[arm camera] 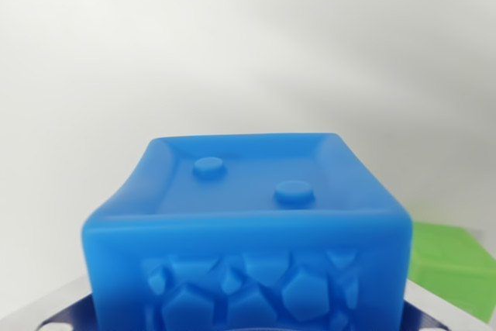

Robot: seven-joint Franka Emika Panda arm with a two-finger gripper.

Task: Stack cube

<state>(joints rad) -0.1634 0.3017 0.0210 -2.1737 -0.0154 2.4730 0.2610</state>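
A blue cube [246,230] fills the lower middle of the wrist view, very close to the camera. Its top face has a raised rim and two round studs, and its front face has a pebbled relief. My gripper [248,319] is shut on it. Grey finger parts [58,309] show at the bottom edge on both sides of the cube, and most of the fingers is hidden. A green cube [453,265] lies lower down at the wrist view's right, partly behind the blue cube and cut off by the frame edge.
A plain white surface, blurred, fills the background above and around the cubes.
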